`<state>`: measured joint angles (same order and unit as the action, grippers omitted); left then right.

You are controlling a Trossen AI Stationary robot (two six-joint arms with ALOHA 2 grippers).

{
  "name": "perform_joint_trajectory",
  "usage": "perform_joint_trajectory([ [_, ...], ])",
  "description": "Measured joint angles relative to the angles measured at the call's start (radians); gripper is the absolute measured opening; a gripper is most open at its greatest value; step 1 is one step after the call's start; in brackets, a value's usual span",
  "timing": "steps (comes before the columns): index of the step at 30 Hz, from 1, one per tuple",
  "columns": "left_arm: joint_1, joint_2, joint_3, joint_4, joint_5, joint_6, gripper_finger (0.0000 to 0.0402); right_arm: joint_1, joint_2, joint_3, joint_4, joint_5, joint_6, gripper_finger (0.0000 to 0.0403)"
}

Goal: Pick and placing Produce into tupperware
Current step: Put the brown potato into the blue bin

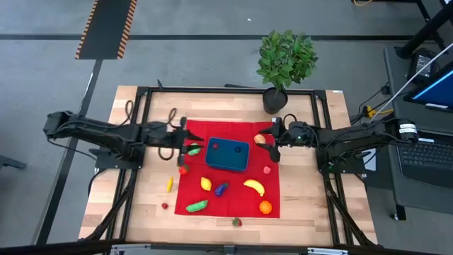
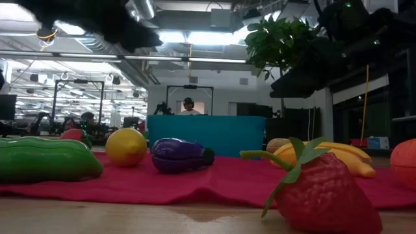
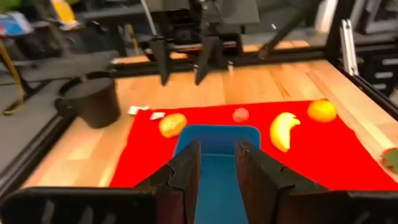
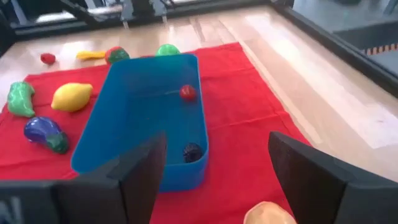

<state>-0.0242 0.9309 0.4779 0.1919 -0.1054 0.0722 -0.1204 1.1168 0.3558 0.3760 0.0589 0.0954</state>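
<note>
The dark teal-blue tupperware rests on a red cloth; a small red piece and a dark berry lie inside. Produce lies around it on the cloth: lemon, eggplant, banana, orange, cucumber, potato. A strawberry lies at the near edge. My left gripper hovers off the container's left end, its fingers narrowly apart with nothing between them. My right gripper hovers partly open off the container's right end.
A potted plant stands at the table's far edge behind my right gripper. A yellow piece and a small red one lie on bare wood left of the cloth. A dark frame rail runs along the sides.
</note>
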Motion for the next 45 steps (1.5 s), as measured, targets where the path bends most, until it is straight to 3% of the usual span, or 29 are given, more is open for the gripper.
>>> perform_joint_trajectory([
  [8,-0.003,-0.185,-0.172,0.013,-0.016,-0.037,0.0114,0.0,0.0,0.225,-0.424,0.003,0.009,0.0283],
  [15,0.001,-0.277,-0.257,0.01,-0.034,-0.036,0.0125,0.0,0.0,0.43,-0.838,0.003,0.124,0.0283],
  [26,0.017,-0.311,-0.287,0.008,-0.049,-0.038,0.012,-0.06,0.106,0.451,-0.887,-0.002,0.134,0.0283],
  [36,0.017,-0.309,-0.287,0.007,-0.048,-0.039,0.0102,-0.151,0.278,0.451,-0.86,-0.089,0.091,0.0283],
  [45,0.017,-0.309,-0.287,0.007,-0.047,-0.039,0.0088,-0.178,0.337,0.451,-0.806,-0.158,0.057,0.0283],
])
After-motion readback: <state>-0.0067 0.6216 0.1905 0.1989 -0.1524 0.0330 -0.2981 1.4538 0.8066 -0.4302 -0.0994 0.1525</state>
